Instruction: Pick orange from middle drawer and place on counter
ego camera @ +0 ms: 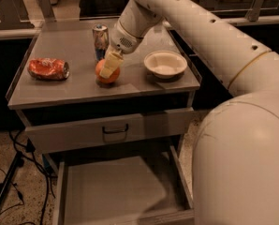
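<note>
The orange (105,75) rests on the counter (60,90), near its middle. My gripper (110,65) comes down from the upper right and is closed around the orange, with one cream finger (111,62) lying across its front. The middle drawer (116,193) stands pulled out below, its flat grey floor bare.
A white bowl (165,63) sits right of the orange, a soda can (100,37) just behind it, and a red-and-silver can (48,69) at the left. A closed drawer front with a black loop handle (115,129) lies under the counter. Black cables (8,172) run along the floor at the left.
</note>
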You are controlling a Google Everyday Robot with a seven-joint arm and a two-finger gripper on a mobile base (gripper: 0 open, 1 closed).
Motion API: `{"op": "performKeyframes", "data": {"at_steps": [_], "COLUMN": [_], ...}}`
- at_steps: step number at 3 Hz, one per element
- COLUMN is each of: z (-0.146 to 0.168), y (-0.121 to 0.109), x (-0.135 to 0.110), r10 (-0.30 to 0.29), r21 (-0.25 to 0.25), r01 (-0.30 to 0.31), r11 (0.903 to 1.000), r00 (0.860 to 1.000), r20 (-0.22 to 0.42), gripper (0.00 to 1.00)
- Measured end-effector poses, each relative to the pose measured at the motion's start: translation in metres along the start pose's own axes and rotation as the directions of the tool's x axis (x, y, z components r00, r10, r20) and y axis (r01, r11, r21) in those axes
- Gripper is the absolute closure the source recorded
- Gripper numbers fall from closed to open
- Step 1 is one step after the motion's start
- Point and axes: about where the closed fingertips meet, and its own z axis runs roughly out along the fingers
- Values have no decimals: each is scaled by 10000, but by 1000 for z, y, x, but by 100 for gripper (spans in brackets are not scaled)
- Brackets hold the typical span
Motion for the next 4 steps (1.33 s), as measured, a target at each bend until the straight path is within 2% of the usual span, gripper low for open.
{"op": "performKeyframes", "data": {"at_steps": [2, 3, 4], "z": [10, 10, 10], "y": [0, 0, 0], "x": [5, 5, 5], "r10": [52, 52, 52], "r21": [-514, -515, -515], "r01": [-64, -63, -63], "r11": [9987, 9987, 9987], "r00": [9997, 9997, 9997], "r20": [-232, -232, -232], "gripper": [100, 81, 58]}}
